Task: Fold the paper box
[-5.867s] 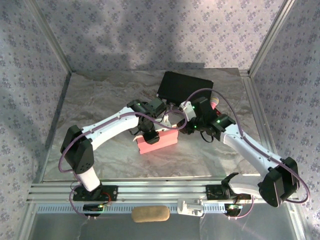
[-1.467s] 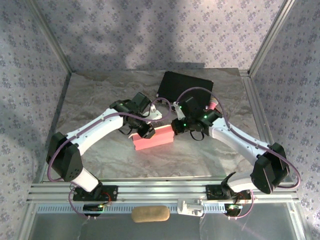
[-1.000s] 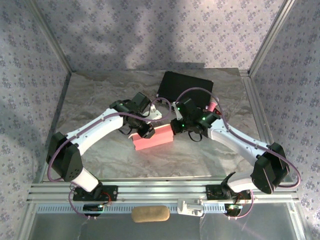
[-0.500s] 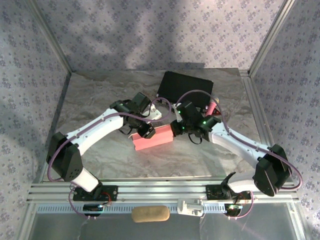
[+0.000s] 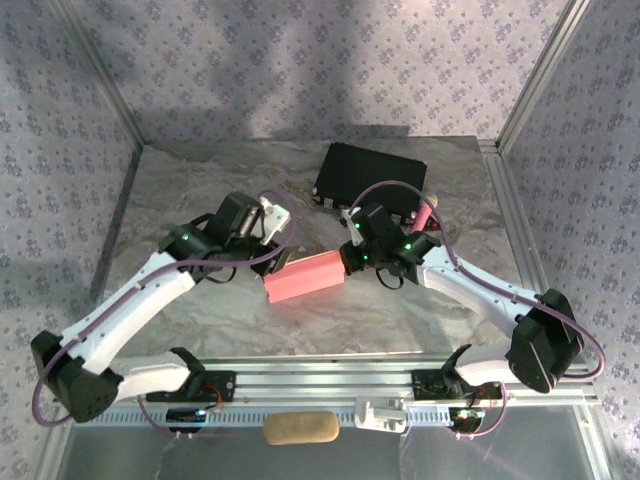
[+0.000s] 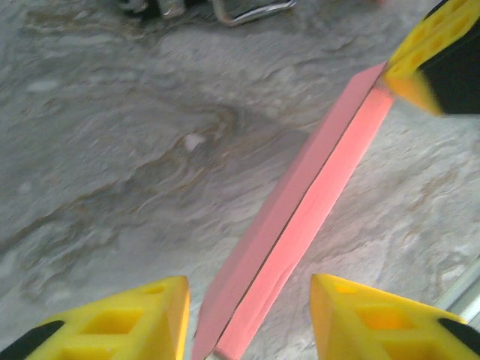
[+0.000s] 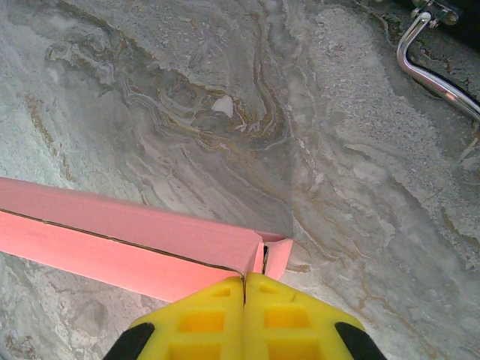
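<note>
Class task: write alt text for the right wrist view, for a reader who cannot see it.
The right claw, yellow fingers shut together, meets the end of a salmon-pink paper box held above a grey marbled table; a metal handle curves top right.

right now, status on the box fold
Left gripper open, off paper box. Right gripper shut on its right end. Box folded up, closed. Black case behind, apart.

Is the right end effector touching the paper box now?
Touching. The right wrist view shows the right end effector closed on the corner edge of the paper box, with no gap between them.
</note>
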Robot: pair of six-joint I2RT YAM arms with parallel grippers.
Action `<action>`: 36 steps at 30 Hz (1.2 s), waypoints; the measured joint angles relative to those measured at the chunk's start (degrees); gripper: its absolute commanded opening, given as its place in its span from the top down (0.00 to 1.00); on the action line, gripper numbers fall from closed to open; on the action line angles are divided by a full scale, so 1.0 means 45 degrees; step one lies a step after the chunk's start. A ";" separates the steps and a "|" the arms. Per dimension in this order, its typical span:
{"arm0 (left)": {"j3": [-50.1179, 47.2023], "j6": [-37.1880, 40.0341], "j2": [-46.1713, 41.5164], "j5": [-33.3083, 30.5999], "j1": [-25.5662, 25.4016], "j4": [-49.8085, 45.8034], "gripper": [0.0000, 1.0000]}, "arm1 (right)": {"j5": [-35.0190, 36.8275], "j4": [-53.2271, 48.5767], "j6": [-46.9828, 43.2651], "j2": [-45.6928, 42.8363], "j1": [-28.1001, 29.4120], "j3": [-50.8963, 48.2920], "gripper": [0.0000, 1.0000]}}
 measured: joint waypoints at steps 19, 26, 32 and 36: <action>-0.2030 -0.2409 -0.0690 -0.1263 0.0000 -0.1141 0.72 | 0.0044 -0.0010 0.0005 0.0029 0.0078 0.0005 1.00; -0.2030 -0.2409 -0.0257 -0.1287 0.0000 -0.0908 0.83 | 0.0044 -0.0005 0.0005 0.0029 0.0078 0.0005 1.00; -0.2035 -0.2560 -0.0248 -0.1229 -0.0005 -0.0588 0.90 | 0.0044 -0.0005 0.0010 0.0029 0.0078 0.0005 1.00; -0.2147 -0.2803 -0.0248 -0.1185 -0.0005 -0.0374 0.92 | 0.0049 -0.0010 0.0010 0.0029 0.0087 0.0005 1.00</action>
